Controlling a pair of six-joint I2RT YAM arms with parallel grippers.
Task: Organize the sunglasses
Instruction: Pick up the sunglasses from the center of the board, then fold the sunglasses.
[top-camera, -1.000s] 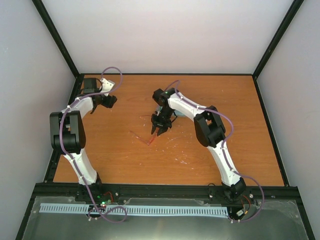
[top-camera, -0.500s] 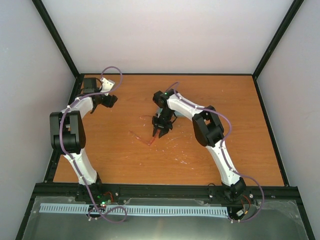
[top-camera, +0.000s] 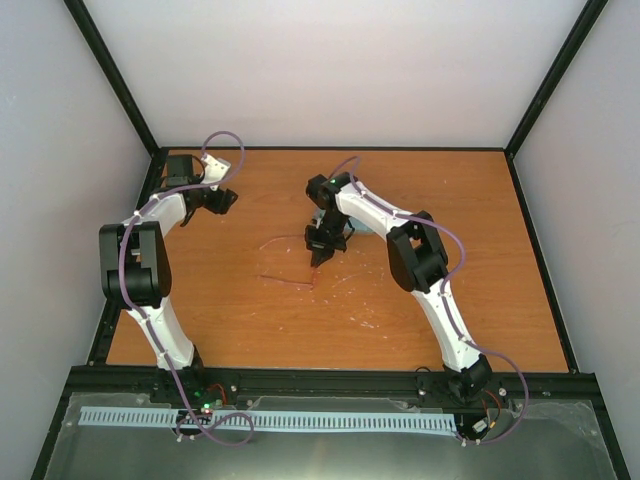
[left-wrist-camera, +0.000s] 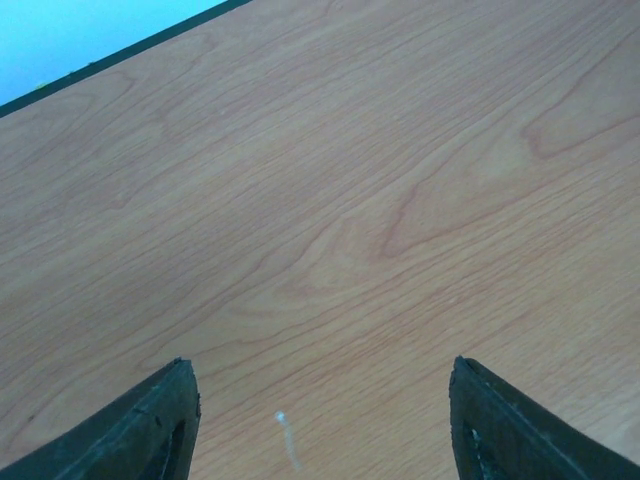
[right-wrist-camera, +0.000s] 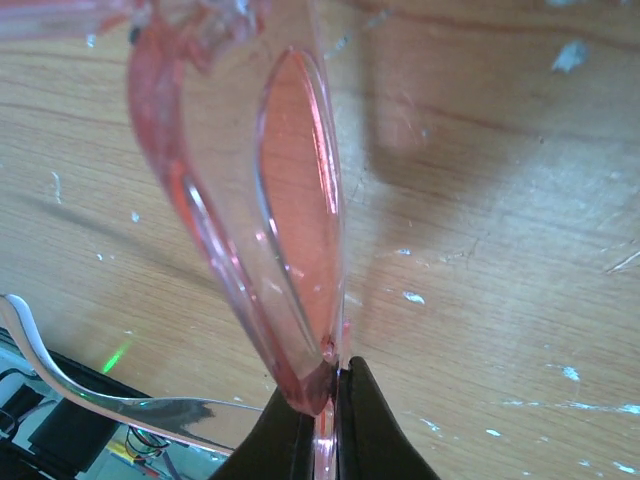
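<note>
The sunglasses (top-camera: 288, 262) are a thin red-pink translucent frame near the table's middle, with slim temple arms reaching left. My right gripper (top-camera: 318, 256) is shut on the frame's edge. In the right wrist view the pink lens and rim (right-wrist-camera: 295, 215) rise straight from the closed fingertips (right-wrist-camera: 365, 420) above the scuffed wood. My left gripper (top-camera: 222, 203) is open and empty at the far left of the table. In the left wrist view its fingertips (left-wrist-camera: 160, 430) stand wide apart over bare wood. The grey case and blue cloth are not clearly seen.
The wooden table (top-camera: 440, 200) has black rails around it and white scuff marks (top-camera: 365, 322) near the middle. A small grey-blue shape (top-camera: 318, 218) shows partly behind the right arm's wrist. Grey walls enclose the space.
My right gripper has closed on the sunglasses. The frame's temple arms now spread out to the left. The left arm has not moved.
</note>
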